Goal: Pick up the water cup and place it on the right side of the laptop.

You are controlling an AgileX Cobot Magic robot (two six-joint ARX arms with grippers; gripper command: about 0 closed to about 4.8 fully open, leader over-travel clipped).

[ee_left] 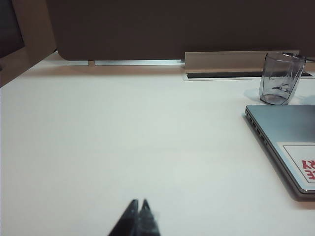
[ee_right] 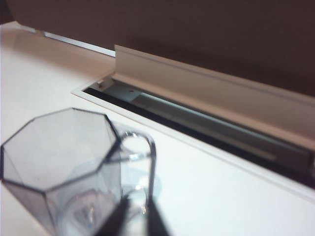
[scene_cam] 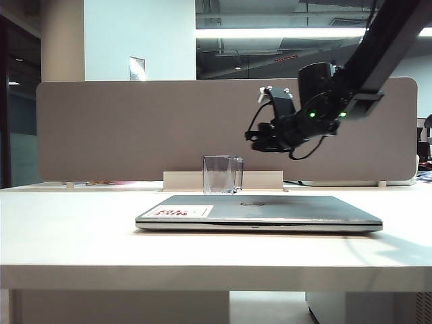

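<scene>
water cup (scene_cam: 220, 174): small clear bluish-grey faceted mug, side handle, upright, empty, near the table's far edge, just behind the laptop.
laptop (scene_cam: 260, 212): slim silver-grey, lid shut, flat mid-table, white red-printed sticker on lid.

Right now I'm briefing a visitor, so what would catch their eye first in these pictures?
The right gripper hangs in the air above and right of the clear cup, which stands upright behind the closed laptop. The left gripper sits low over the table, left of the laptop.
</scene>
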